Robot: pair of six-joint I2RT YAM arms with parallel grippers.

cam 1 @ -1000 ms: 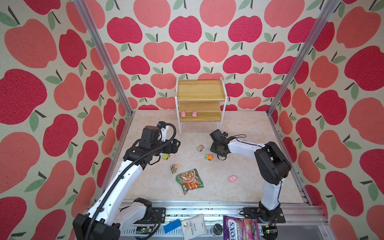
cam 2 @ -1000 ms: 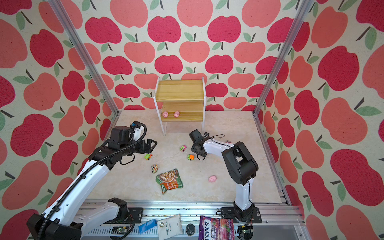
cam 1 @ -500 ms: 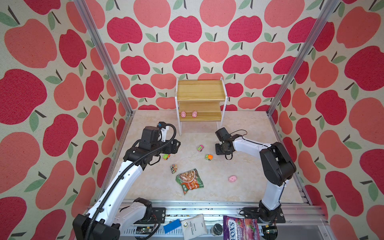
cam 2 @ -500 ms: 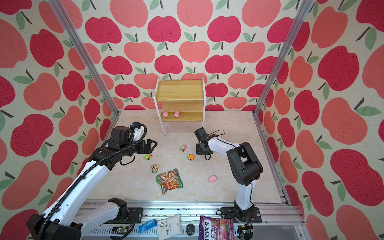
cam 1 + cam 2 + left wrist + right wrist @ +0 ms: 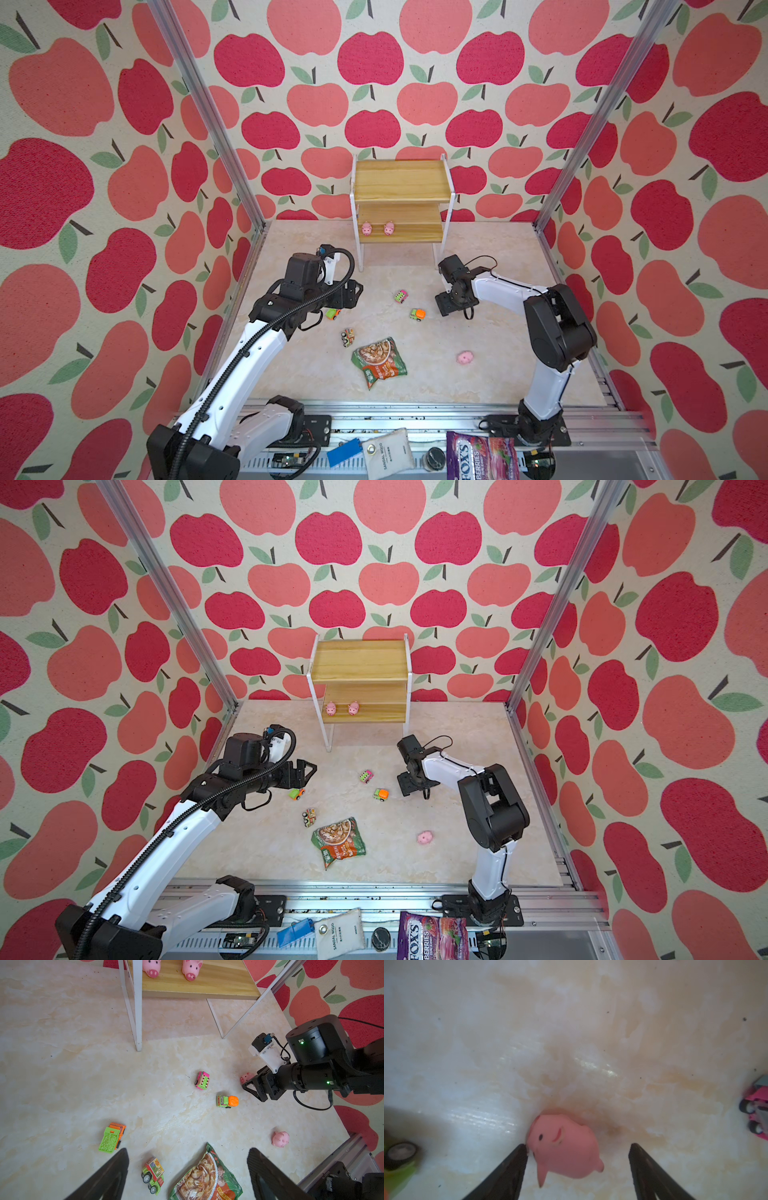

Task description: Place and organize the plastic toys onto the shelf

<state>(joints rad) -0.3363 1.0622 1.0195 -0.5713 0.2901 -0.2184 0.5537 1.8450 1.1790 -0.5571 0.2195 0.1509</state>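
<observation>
Nearest you, the snack packet (image 5: 379,360) lies flat on the table (image 5: 498,374). A loose pig (image 5: 464,357) sits well to its right, and a boxy truck (image 5: 348,336) sits just beyond its left corner.

Further in are three more trucks. The green tipper truck (image 5: 332,313) is just below your left gripper (image 5: 355,293) in both top views. The green-and-orange truck (image 5: 417,314) stands mid-table, with the pink truck (image 5: 401,296) a little beyond it.

Your left gripper hovers above the table. Its fingers (image 5: 116,1167) are spread wide with nothing between them.

Your right gripper (image 5: 578,1145) points down at the table just right of the green-and-orange truck. Its jaws stand wide apart, and a third pig (image 5: 564,1153) lies on the table between them. That pig touches one fingertip (image 5: 521,1151), while the other fingertip stands clear of it, so nothing is gripped.

At the back, the shelf (image 5: 401,187) stands near the apple-patterned wall. Toward the left end of its lower board (image 5: 419,232), the left shelf pig (image 5: 366,228) and the right shelf pig (image 5: 389,228) stand side by side. They do not touch, and their snouts face you.
</observation>
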